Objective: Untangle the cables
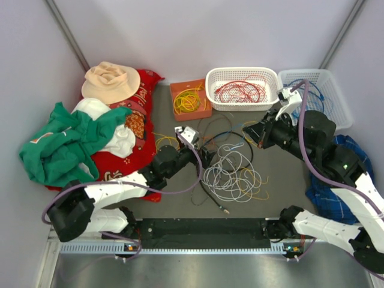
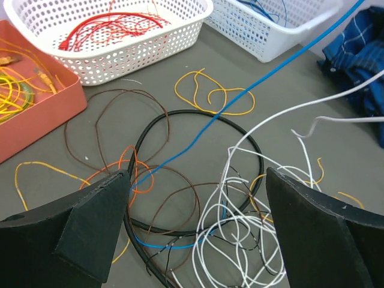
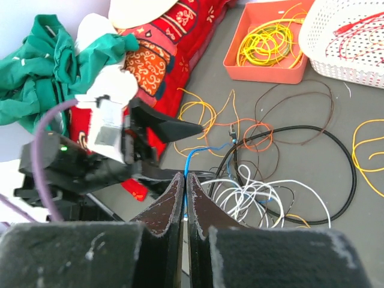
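Cables [image 1: 231,171] lie tangled just below the wide-open left gripper [image 2: 197,180], while the right gripper [image 3: 185,177] pinches a taut blue cable [image 2: 240,96] running from that heap, so a hard pull may cinch the loops or drag the heap.

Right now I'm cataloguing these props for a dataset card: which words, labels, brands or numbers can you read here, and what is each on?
No text is readable in any view.
On the green garment: a small pale patch near its left edge, too small to read.
On the red cloth: a gold and orange print that looks like ornament, with no letters I can make out.
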`<state>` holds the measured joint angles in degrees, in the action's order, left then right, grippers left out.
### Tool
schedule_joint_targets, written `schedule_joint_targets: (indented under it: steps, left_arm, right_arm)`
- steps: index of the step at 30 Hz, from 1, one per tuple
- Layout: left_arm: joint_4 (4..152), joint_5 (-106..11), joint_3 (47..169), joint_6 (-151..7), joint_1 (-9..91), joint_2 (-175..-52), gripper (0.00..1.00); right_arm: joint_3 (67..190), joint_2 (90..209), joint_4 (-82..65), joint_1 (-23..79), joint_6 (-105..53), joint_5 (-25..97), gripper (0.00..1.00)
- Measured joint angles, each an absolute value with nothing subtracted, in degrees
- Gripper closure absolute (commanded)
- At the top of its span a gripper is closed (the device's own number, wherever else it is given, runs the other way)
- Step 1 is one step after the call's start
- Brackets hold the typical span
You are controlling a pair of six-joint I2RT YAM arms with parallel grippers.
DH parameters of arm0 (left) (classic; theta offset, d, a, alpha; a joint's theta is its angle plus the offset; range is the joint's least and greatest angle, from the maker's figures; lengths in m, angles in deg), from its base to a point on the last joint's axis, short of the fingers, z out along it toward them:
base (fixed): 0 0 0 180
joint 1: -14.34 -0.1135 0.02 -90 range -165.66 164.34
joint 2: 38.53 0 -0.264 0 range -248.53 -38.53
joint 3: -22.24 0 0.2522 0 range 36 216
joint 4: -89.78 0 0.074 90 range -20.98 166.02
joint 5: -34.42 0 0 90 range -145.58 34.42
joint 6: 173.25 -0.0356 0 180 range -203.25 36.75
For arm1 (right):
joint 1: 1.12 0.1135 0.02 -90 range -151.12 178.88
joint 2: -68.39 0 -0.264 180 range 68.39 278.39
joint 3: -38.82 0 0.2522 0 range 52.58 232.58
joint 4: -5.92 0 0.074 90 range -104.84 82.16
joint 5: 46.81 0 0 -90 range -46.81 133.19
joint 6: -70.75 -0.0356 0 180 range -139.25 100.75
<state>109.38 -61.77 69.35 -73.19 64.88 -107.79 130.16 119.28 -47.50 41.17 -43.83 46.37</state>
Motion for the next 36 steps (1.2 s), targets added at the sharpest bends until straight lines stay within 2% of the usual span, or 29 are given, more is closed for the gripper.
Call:
schedule_joint_targets:
  steps: [2,9,11,12,13,16,17,23,25,27,28,31,36]
  left_arm:
    - [111.89,-60.90,68.82,-74.48,64.95,-110.02,0.01]
    - [121.09,-62.02,69.83,-76.55,64.95,-119.61,0.12]
    - [122.80,-62.47,70.77,-76.60,64.95,-122.52,0.23]
    - [123.41,-62.54,71.44,-76.60,64.91,-123.92,0.30]
    - [124.05,-62.54,72.45,-76.79,64.84,-125.53,0.57]
    - [124.77,-62.50,74.92,-76.79,64.58,-128.18,0.96]
    - [124.79,-62.37,75.55,-77.12,64.40,-128.44,1.00]
    - [122.89,-64.07,76.82,-77.45,63.29,-125.25,1.00]
    - [119.50,-65.73,77.39,-77.67,63.11,-122.06,1.00]
    - [113.47,-67.96,80.16,-77.69,63.09,-118.47,1.00]
    - [108.88,-69.23,83.14,-77.62,63.07,-116.77,1.00]
    - [98.67,-71.72,93.28,-76.90,63.00,-114.19,1.00]
    - [82.28,-72.59,113.80,-73.93,62.96,-114.32,1.00]
  right_arm:
    - [130.44,119.24,-48.05,41.17,-44.00,45.86,1.00]
    - [131.47,119.04,-49.08,41.17,-44.57,44.36,1.00]
    - [131.47,118.95,-49.34,41.17,-44.64,44.18,1.00]
    - [131.47,118.91,-49.49,41.17,-44.75,44.12,1.00]
    - [131.47,118.89,-49.62,41.17,-44.86,44.03,1.00]
    - [131.47,118.63,-49.95,41.17,-44.88,43.96,1.00]
    - [131.47,118.47,-50.13,41.17,-44.86,43.98,1.00]
    - [131.47,116.68,-51.00,41.17,-44.81,44.64,1.00]
    - [131.47,115.79,-51.04,41.17,-44.75,44.92,0.67]
    - [131.43,114.80,-51.13,41.17,-44.31,45.34,0.42]
    - [131.32,114.12,-51.13,41.17,-44.03,45.58,0.38]
    - [130.57,112.09,-50.76,41.17,-43.92,46.74,0.32]
    - [126.64,107.59,-49.69,41.17,-43.70,47.88,0.31]
